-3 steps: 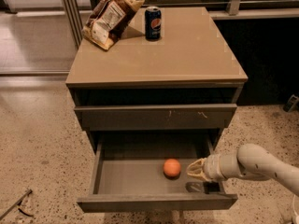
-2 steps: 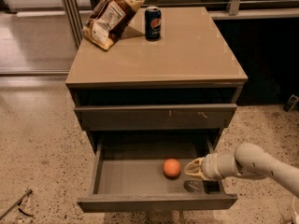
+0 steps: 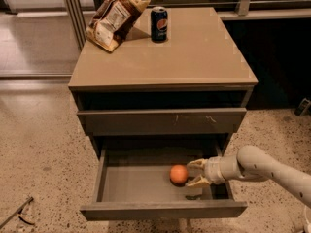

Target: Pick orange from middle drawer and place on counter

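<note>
The orange (image 3: 178, 174) lies on the grey floor of the open middle drawer (image 3: 136, 186), right of centre. My gripper (image 3: 193, 173) reaches in from the right on a white arm, just right of the orange. Its two fingers are spread, one behind and one in front, with tips at the orange's right side. The counter (image 3: 194, 52) is the tan top slab of the cabinet above.
A brown snack bag (image 3: 114, 16) and a dark blue soda can (image 3: 159, 24) stand at the back of the counter. The drawer above, with pale scratch marks on its front (image 3: 194, 119), is closed. Speckled floor surrounds the cabinet.
My gripper has moved left inside the drawer, closing the gap to the orange. The orange has not moved.
</note>
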Tool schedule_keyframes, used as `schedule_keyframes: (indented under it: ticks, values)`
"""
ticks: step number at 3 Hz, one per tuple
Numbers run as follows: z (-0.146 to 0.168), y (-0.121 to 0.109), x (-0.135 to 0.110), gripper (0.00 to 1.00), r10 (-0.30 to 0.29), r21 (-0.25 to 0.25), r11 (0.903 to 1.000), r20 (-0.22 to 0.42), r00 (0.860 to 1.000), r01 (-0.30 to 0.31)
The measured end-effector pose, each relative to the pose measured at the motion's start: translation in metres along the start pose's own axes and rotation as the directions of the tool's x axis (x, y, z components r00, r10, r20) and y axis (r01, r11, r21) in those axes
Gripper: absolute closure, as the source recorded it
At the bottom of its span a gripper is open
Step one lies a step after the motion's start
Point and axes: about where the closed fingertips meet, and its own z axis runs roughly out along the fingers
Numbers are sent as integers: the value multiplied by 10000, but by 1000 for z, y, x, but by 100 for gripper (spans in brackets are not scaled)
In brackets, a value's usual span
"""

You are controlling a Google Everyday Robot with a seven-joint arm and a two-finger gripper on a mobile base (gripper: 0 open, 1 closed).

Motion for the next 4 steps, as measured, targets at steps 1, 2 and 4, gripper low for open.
schedule_keyframes:
  ticks: [1, 2, 4]
  values:
    - [18, -8, 4, 28, -58, -184, 9998, 128, 9999, 60]
    - [34, -16, 5, 26, -130, -239, 9996, 329, 9994, 138]
    - [68, -24, 0, 25, -346, -536, 9978, 751, 9966, 386]
